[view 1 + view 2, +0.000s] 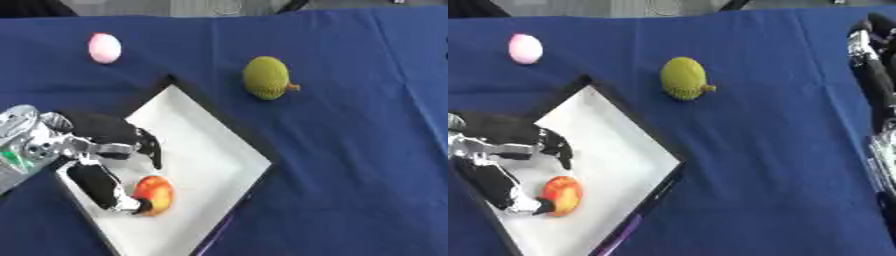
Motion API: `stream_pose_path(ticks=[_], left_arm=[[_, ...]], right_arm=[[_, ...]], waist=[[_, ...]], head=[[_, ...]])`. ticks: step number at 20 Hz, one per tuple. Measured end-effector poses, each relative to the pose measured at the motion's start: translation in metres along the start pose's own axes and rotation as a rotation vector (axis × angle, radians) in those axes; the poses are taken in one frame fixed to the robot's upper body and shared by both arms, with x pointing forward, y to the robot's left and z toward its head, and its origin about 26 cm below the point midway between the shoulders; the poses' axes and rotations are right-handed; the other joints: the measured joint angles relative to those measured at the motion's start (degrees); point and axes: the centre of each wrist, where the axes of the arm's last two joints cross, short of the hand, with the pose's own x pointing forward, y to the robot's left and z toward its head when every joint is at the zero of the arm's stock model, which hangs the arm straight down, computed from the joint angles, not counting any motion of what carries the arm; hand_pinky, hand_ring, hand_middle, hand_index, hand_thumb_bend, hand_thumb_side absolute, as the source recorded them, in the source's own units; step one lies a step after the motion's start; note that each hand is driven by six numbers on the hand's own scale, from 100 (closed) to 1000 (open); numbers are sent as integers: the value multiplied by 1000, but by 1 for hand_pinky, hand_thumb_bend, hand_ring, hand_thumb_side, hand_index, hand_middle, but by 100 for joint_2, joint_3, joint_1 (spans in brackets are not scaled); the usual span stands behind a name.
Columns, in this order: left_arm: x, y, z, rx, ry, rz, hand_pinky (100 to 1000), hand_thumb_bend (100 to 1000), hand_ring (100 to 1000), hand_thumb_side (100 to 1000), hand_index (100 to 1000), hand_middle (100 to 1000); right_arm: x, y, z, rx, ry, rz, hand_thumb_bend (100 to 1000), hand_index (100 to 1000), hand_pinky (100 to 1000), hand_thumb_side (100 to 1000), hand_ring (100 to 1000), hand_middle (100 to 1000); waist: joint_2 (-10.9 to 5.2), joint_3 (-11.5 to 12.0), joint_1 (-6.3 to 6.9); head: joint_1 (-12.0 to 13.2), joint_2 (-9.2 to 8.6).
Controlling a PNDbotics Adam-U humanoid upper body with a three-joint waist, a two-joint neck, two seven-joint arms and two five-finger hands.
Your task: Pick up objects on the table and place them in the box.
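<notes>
A white box (206, 135) with dark edges lies on the blue cloth at the lower left. My left hand (103, 131) hovers over its left part, fingers spread and relaxed. An orange-red fruit (156, 194) lies inside the box, and the tip of my thumb touches its lower left side while the other fingers stay apart from it. A green knobbly fruit (266, 77) sits on the cloth beyond the box. A pink ball (104, 48) rests at the far left. My right hand (875, 75) shows only in the right eye view, along the right edge, with its fingers straight and pointing up.
The blue cloth (350, 165) covers the whole table, with wide bare room to the right of the box. The table's far edge runs along the top of the view.
</notes>
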Motion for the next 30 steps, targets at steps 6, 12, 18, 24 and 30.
stream_pose_path(ticks=[6, 12, 18, 24, 30], left_arm=[[10, 58, 78, 443, 58, -55, 818, 363, 816, 523, 814, 761], [1, 82, 118, 776, 188, -3, 821, 394, 821, 536, 835, 760], [-67, 109, 100, 752, 388, 161, 837, 450, 839, 520, 865, 772], [-131, 105, 57, 617, 463, 263, 858, 654, 864, 495, 876, 790], [-158, 99, 34, 504, 474, 276, 878, 748, 882, 394, 852, 778]], right_arm=[[-1, 0, 1, 0, 3, 2, 100, 889, 882, 640, 878, 854], [0, -1, 0, 0, 0, 3, 100, 889, 882, 631, 878, 854], [3, -1, -1, 11, -13, 1, 100, 888, 882, 629, 878, 854], [9, 2, -3, 26, -34, -9, 100, 888, 882, 629, 878, 854], [16, 6, -6, 38, -55, -19, 100, 888, 882, 631, 879, 854]], waist=[[-1, 76, 0], [-4, 83, 0], [-16, 37, 0], [-12, -107, 0], [46, -279, 0]], head=[[-49, 0], [-64, 0], [-27, 0], [60, -52], [220, -237]])
